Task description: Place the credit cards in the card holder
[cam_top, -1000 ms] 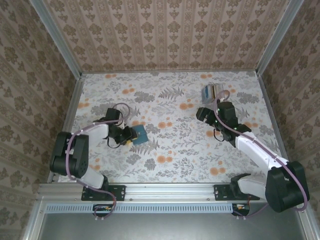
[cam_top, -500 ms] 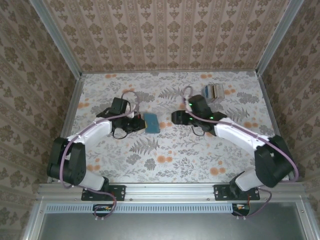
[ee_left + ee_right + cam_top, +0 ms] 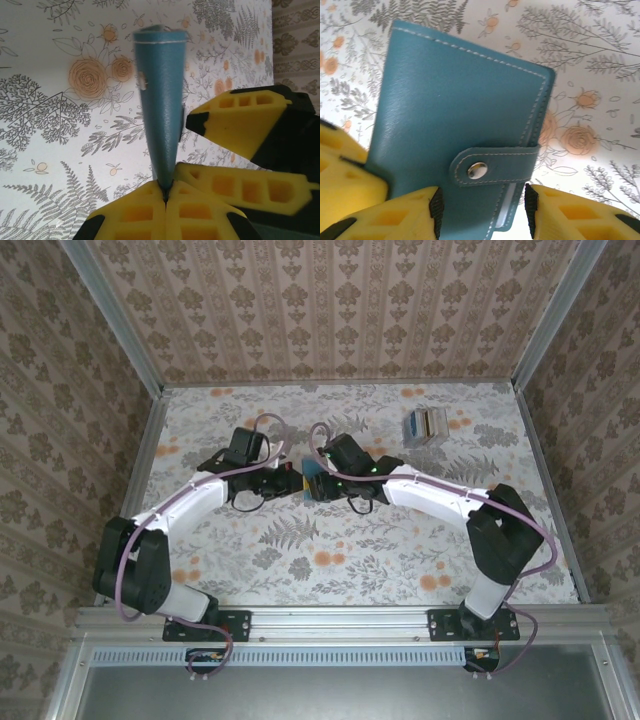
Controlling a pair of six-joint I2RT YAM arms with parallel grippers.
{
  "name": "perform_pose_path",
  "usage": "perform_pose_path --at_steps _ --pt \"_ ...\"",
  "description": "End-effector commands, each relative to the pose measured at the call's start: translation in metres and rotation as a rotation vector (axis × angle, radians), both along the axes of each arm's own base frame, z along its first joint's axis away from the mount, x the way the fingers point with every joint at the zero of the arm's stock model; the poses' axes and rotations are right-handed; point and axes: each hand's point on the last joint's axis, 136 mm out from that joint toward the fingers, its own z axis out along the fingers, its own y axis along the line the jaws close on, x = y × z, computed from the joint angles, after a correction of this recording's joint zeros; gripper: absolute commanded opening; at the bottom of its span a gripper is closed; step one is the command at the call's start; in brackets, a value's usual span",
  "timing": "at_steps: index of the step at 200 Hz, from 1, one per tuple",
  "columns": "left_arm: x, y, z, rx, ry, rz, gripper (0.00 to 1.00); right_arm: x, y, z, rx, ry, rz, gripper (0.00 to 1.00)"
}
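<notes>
Left tool [image 3: 165, 197]: fingers pressed together on the lower edge of the card holder [image 3: 160, 100], which stands on edge above the tabletop [image 3: 45, 60].
Right tool [image 3: 481, 210]: fingers apart on either side of the snap tab [image 3: 492, 165]; whether they touch the leather cannot be told.
Card holder: mid-tabletop, lifted between the 2 tools [image 3: 313, 483], closed, with the snap fastened.
Credit cards [image 3: 424, 424]: a row standing upright in a clear box at the far right of the tabletop, well apart from both tools.
Step in hand: likely getting the holder into the right tool's grip so it can be opened; no card is in it yet.
Next move: probably the right tool pinches the tab and the left tool then lets go.
Edges: the holder's stitched rim and rounded corner face the right wrist camera.
Open room: bare floral tabletop all around the centre; the walls stand far off.
</notes>
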Motion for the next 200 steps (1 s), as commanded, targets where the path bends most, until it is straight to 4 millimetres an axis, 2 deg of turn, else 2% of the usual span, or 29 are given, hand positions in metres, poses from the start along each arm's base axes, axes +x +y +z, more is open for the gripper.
perform_pose_path --at_steps 1,8,24,43,62,82,98,138,154,166,178,191,200 --pt "-0.004 -0.013 0.013 -0.082 0.021 -0.042 0.00 0.009 -0.010 -0.002 -0.062 -0.007 -0.073 0.48" --pt "-0.014 -0.022 0.012 -0.092 0.036 -0.076 0.00 0.011 -0.009 -0.001 -0.056 -0.006 -0.080 0.48" --pt "-0.018 -0.025 0.012 -0.117 0.046 -0.090 0.00 0.012 -0.004 -0.003 -0.042 0.000 -0.071 0.45" --pt "-0.019 -0.024 0.009 -0.110 0.061 -0.089 0.00 0.012 -0.003 -0.009 -0.037 0.024 -0.081 0.29" --pt "-0.019 -0.026 0.010 -0.120 0.063 -0.090 0.00 0.011 -0.002 -0.012 -0.025 0.029 -0.094 0.20" --pt "-0.018 -0.023 0.006 -0.105 0.058 -0.084 0.00 0.013 -0.011 -0.017 -0.033 0.037 -0.126 0.08" --pt "-0.017 -0.022 0.002 -0.097 0.073 -0.080 0.00 0.013 -0.026 -0.019 -0.034 0.052 -0.167 0.00" --pt "-0.017 -0.016 -0.030 -0.052 0.140 -0.070 0.00 0.009 -0.060 -0.034 0.029 0.128 -0.215 0.00" --pt "-0.016 -0.017 -0.039 -0.052 0.153 -0.070 0.00 0.004 -0.068 -0.041 0.049 0.149 -0.215 0.00" --pt "-0.016 -0.016 -0.050 -0.041 0.159 -0.073 0.00 0.000 -0.067 -0.045 0.067 0.156 -0.176 0.00" --pt "-0.014 -0.017 -0.061 -0.022 0.174 -0.074 0.10 -0.005 -0.065 -0.046 0.081 0.175 -0.149 0.00" --pt "-0.011 -0.018 -0.072 -0.012 0.193 -0.072 0.35 -0.011 -0.062 -0.044 0.106 0.188 -0.128 0.00" --pt "-0.011 -0.019 -0.079 -0.013 0.199 -0.079 0.48 -0.014 -0.059 -0.044 0.132 0.192 -0.117 0.00"
